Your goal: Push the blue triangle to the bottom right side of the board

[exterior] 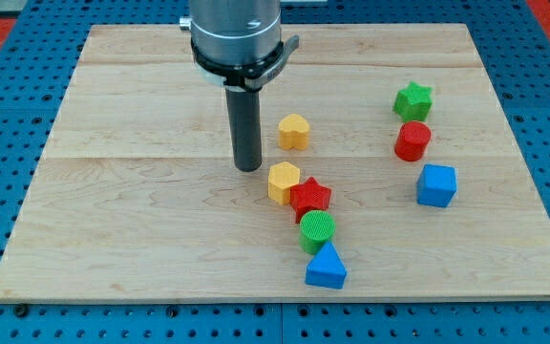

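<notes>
The blue triangle (326, 267) lies near the view's bottom, a little right of the middle, just below and touching a green cylinder (317, 230). My tip (248, 167) stands well above and to the left of the triangle, just left of a yellow hexagon (283, 182). A red star (309, 198) sits between the hexagon and the green cylinder, so these blocks form a slanted chain down to the triangle.
A yellow heart (294, 131) lies right of the rod. At the view's right stand a green star (412, 99), a red cylinder (412, 140) and a blue cube (436, 184). The wooden board (113, 210) ends just below the triangle.
</notes>
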Controlling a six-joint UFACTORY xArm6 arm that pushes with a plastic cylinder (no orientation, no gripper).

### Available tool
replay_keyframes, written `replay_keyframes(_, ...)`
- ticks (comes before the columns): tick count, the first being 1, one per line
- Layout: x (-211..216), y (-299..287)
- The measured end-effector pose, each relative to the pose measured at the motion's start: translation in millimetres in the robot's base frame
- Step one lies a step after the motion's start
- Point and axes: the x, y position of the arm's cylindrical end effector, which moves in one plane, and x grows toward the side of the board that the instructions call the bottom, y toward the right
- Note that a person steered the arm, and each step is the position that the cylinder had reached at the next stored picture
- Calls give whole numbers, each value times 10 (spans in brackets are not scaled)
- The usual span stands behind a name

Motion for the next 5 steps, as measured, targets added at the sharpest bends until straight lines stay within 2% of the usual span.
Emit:
replay_keyframes(2,613,-45)
replay_keyframes(3,1057,288)
replay_keyframes(4,1262,447)
replay_keyframes(5,1269,785)
